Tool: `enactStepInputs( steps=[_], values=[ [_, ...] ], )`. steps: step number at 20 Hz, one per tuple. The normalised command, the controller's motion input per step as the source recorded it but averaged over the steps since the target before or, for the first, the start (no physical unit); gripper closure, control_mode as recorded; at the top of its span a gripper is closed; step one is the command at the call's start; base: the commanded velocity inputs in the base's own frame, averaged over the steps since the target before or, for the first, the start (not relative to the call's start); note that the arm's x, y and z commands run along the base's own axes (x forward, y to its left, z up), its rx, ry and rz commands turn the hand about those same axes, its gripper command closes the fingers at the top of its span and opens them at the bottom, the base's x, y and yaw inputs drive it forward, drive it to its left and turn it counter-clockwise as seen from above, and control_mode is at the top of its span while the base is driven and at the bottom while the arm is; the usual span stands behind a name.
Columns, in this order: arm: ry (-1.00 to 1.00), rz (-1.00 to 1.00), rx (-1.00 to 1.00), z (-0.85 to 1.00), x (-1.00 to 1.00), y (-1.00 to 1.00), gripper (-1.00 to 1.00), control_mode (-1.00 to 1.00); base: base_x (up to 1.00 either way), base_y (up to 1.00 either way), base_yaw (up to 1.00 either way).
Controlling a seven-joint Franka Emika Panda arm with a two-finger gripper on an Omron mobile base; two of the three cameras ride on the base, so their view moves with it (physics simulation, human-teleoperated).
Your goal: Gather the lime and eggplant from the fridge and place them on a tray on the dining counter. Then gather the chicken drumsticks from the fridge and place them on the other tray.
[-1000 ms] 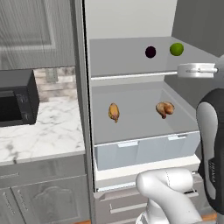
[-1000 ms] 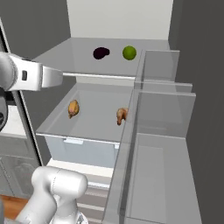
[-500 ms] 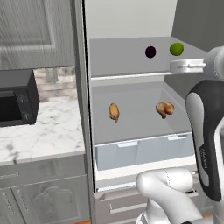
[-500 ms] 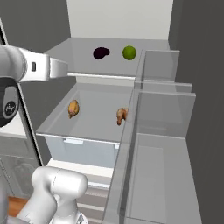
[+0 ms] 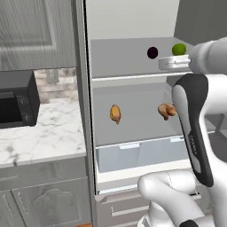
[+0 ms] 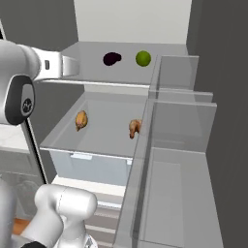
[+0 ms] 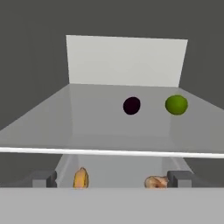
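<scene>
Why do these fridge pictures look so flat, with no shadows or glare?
Left base view: even light, the lime casts hardly any shadow. Right base view: shelf smooth, no glare. Hand view: the eggplant shows as a dark blob, edges soft.

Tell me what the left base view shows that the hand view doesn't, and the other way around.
Left base view alone: a black microwave on a marble counter, the cabinets below, and the robot's arm. Hand view alone: the open gripper, its dark fingertips wide apart at the bottom. Both: the eggplant and lime on the upper fridge shelf, two chicken drumsticks below.
</scene>
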Motion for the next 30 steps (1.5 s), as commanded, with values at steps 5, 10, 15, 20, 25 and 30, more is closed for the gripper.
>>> enactStepInputs(
  steps=[5,10,15,20,25,30],
  values=[
    [0.00,-0.05,0.01,0.00,0.57,-0.03,-1.00,-1.00,0.00,0.00,0.00],
    [0.00,-0.02,0.09,0.00,0.18,-0.42,-1.00,-1.00,0.00,0.00,0.00],
    [0.00,0.00,0.05,0.00,0.12,-0.25,-1.00,-1.00,0.00,0.00,0.00],
    [0.00,0.00,0.00,0.00,0.23,0.00,-1.00,-1.00,0.00,0.00,0.00],
    [0.00,0.00,0.00,-0.01,0.20,0.00,-1.00,-1.00,0.00,0.00,0.00],
    [0.00,0.00,0.00,0.00,0.22,0.02,-1.00,-1.00,0.00,0.00,0.00]
  ],
)
